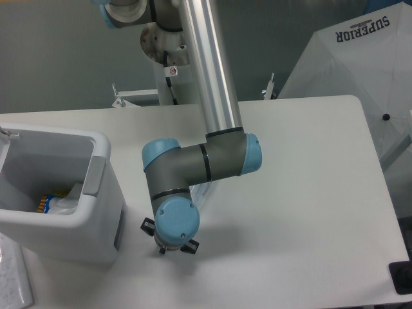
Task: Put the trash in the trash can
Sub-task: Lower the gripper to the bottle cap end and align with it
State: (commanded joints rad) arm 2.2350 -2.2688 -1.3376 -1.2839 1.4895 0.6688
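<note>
The white trash can (96, 193) stands at the table's left edge. Inside it lies a crumpled whitish wrapper (64, 203) beside a yellow-and-blue scrap. The arm's blue wrist hangs low over the table just right of the can. My gripper (168, 246) points down beneath that wrist. Only black bits of it stick out on either side, so its fingers are hidden. A sliver of clear plastic (200, 193), probably the crushed bottle, shows on the table behind the wrist. I cannot tell whether the gripper touches it.
A white sheet (13, 277) lies at the front left corner beside the can. The arm's base post (177, 77) rises at the table's back edge. A white umbrella (360, 71) stands off the table at the right.
</note>
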